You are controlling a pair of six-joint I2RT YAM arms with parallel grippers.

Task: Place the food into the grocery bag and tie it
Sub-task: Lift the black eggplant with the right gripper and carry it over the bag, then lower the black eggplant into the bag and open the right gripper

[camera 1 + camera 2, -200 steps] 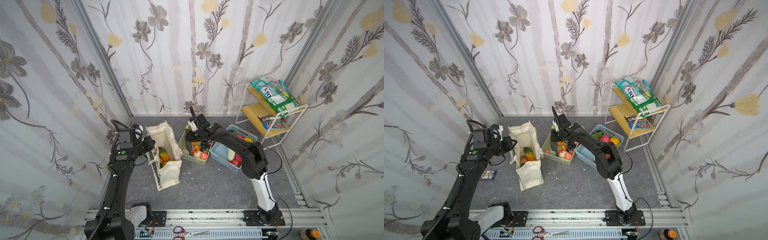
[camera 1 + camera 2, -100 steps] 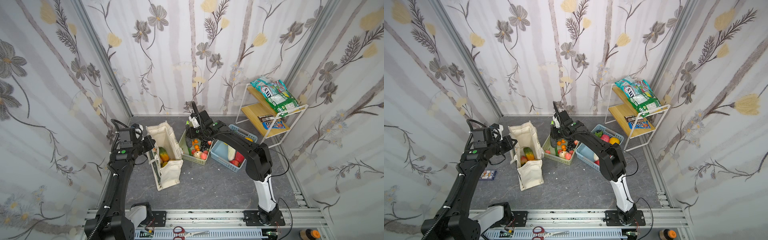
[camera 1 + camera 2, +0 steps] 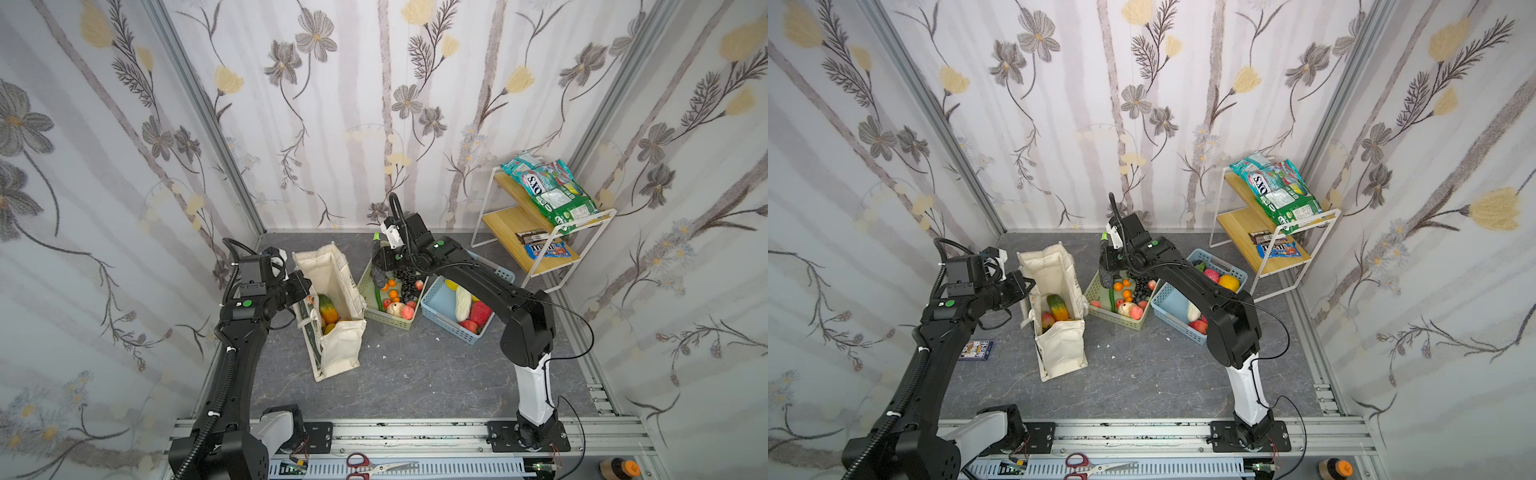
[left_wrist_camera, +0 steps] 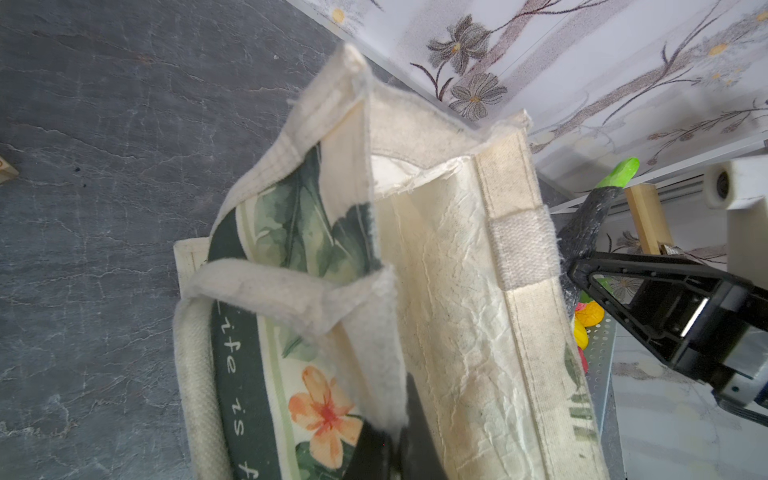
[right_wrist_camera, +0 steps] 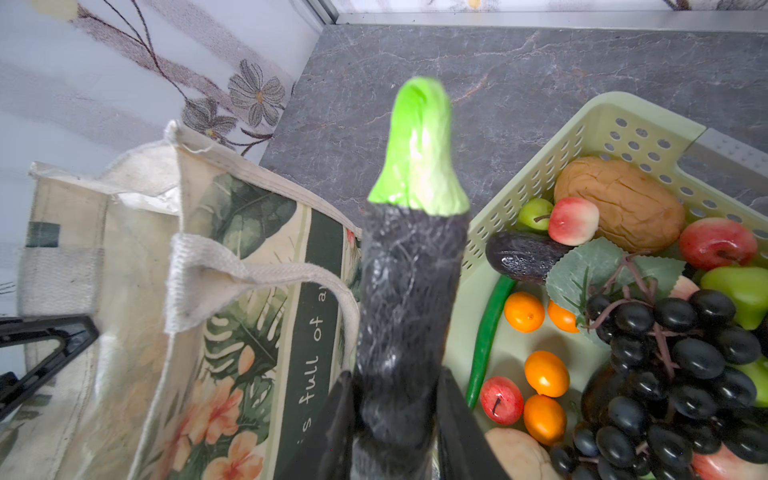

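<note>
While partly open, right end effector (image 5: 395, 376) clasps eggplant (image 5: 409, 291).

Bright, even light cast soft shadows; both top views bowed at the edges; the eggplant (image 5: 409, 291) gleamed, slightly blurred.

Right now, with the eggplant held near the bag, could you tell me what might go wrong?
1. The right gripper grips the eggplant near its middle, but its long body may swing or slip out.
2. The grocery bag has a narrow mouth, and its handle drapes on the wall facing the eggplant; the tip could snag there.
3. Only the left gripper pins one rim, so a push might tip the bag.
</note>
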